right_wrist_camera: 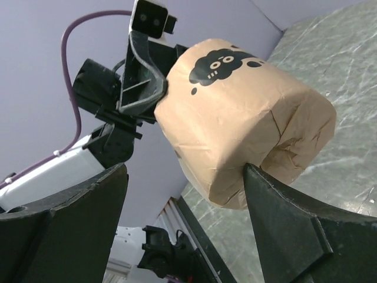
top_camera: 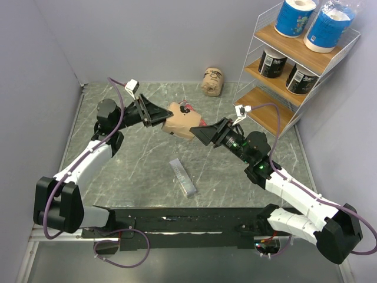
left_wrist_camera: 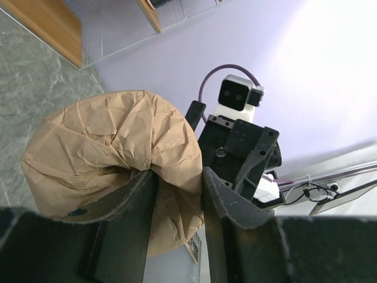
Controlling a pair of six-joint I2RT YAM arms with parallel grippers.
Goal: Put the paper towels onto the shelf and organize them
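Left wrist view: our left jaws clench the crumpled end of the tan roll [left_wrist_camera: 112, 147]. Light and squashy, we judge. Our right jaws gape around its firmer sides.

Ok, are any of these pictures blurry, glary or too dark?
Top view: evenly lit, sharp, soft shadows on the grey marbled table. Left wrist view: pale lilac wall washes out white upper right; left claw dark. Right wrist view: tan-brown paper-wrapped roll crisp; right claw shadowed.

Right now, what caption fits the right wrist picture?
Left gripper holds a cloud-faced tan paper towel roll between the right gripper's open jaws.
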